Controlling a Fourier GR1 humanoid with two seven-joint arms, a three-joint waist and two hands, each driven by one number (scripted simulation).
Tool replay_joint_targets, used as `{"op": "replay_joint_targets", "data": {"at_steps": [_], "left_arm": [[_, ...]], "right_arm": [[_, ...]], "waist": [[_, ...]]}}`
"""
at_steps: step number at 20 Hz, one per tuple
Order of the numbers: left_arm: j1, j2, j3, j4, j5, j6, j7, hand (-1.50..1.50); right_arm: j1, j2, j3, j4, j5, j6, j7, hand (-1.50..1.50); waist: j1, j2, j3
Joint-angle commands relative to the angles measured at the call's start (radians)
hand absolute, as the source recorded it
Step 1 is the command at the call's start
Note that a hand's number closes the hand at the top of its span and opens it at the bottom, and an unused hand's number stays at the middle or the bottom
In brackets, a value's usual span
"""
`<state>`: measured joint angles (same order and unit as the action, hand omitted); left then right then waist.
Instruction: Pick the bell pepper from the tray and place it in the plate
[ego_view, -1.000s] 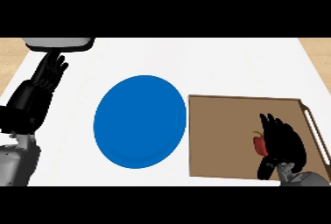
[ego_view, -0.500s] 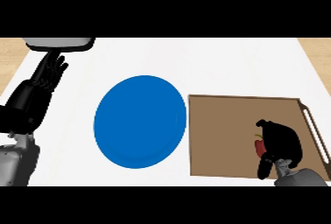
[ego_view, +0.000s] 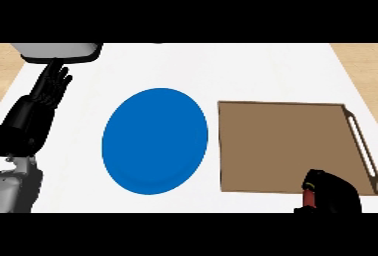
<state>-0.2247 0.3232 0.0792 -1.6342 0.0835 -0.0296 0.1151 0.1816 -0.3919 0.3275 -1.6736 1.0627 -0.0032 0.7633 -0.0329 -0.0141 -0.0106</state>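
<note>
One bell pepper (ego_view: 307, 198) lifted clear of tray (ego_view: 284, 145), right hand (ego_view: 334, 194) curled round it. Now drawn back to near right; plate (ego_view: 155, 140) awaiting at left. Left hand (ego_view: 46, 95) resting open, far left.

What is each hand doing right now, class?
Left hand: open, fingers straight, resting at the view's left edge.
Right hand: shut on the bell pepper.

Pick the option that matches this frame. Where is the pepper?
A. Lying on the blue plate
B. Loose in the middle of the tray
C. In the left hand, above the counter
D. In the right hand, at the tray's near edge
D: the right hand curls round the red pepper at the near edge of the tray; the plate holds nothing.
</note>
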Motion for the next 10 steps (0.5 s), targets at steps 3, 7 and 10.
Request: {"op": "replay_joint_targets", "data": {"at_steps": [3, 7, 10], "left_arm": [[-0.028, 0.004, 0.018, 0.041, 0.002, -0.015, -0.012, 0.00], [-0.045, -0.010, -0.003, -0.018, -0.005, -0.002, 0.050, 0.00], [-0.012, -0.024, -0.007, 0.021, -0.023, -0.014, -0.027, 0.00]], "right_arm": [[0.338, 0.003, 0.056, -0.189, 0.147, -0.219, 0.062, 1.50], [0.421, -0.031, 0.123, -0.463, 0.224, -0.172, 0.100, 1.50], [0.382, 0.010, 0.186, -0.495, 0.241, -0.196, 0.075, 1.50]], "waist": [[0.006, 0.010, 0.010], [0.013, 0.009, 0.010], [0.020, 0.011, 0.010]]}}
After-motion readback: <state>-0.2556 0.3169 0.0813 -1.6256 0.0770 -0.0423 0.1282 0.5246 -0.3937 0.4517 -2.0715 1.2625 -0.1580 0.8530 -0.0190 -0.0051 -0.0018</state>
